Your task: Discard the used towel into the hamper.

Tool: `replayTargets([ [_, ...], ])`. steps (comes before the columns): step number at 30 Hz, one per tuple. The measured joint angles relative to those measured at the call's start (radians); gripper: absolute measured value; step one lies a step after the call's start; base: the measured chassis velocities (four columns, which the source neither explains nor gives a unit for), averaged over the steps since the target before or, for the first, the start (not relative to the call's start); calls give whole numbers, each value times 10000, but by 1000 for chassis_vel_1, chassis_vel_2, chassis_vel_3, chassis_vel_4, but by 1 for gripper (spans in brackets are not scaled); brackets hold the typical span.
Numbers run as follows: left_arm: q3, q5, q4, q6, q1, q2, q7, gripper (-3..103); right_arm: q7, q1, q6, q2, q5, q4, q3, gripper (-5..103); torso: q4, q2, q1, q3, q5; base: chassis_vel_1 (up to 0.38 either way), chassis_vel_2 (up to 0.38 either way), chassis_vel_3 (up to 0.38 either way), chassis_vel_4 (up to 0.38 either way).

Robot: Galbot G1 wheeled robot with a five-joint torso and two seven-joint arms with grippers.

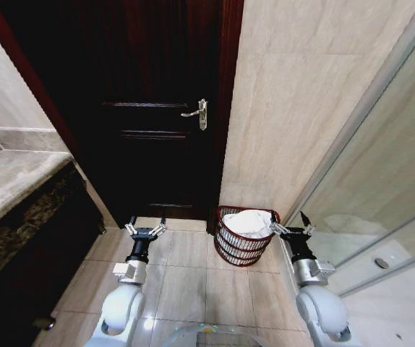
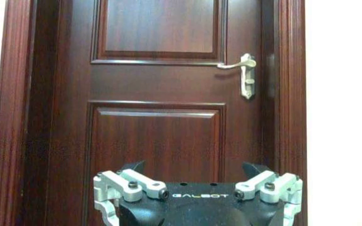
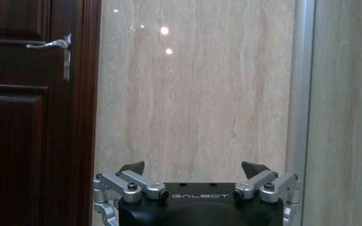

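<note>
The hamper (image 1: 225,247), a small dark reddish wicker basket, stands on the tiled floor by the wall, right of the door. A white towel (image 1: 250,223) lies bunched inside it, reaching the rim. My right gripper (image 1: 292,225) hovers open and empty just right of the hamper's rim. My left gripper (image 1: 146,228) hangs open and empty over the floor to the hamper's left, in front of the door. In the wrist views both the left gripper (image 2: 195,167) and the right gripper (image 3: 193,166) show spread fingers holding nothing.
A dark wooden door (image 1: 150,108) with a silver lever handle (image 1: 199,113) is shut straight ahead. A stone counter (image 1: 12,181) over a dark cabinet runs along the left. A glass shower partition (image 1: 366,195) stands at the right. Open tiled floor (image 1: 186,282) lies between the arms.
</note>
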Motion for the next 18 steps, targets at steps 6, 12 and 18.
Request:
replayTargets([
  [6, 157, 17, 114, -13, -96, -56, 0, 100, 11, 19, 41, 159, -86, -81, -60, 100, 0, 281, 126, 155, 0, 0, 0, 0, 0],
  [12, 210, 43, 256, -63, -202, -162, 1, 100, 10, 84, 121, 200, -199, -154, -153, 100, 0, 543, 237, 304, -1, 0, 0, 0, 0],
  [18, 174, 59, 421, -29, -431, 117, 129, 100, 7, 421, -63, 168, -213, -119, -358, 100, -1, 796, 347, 447, 0, 0, 0, 0, 0],
])
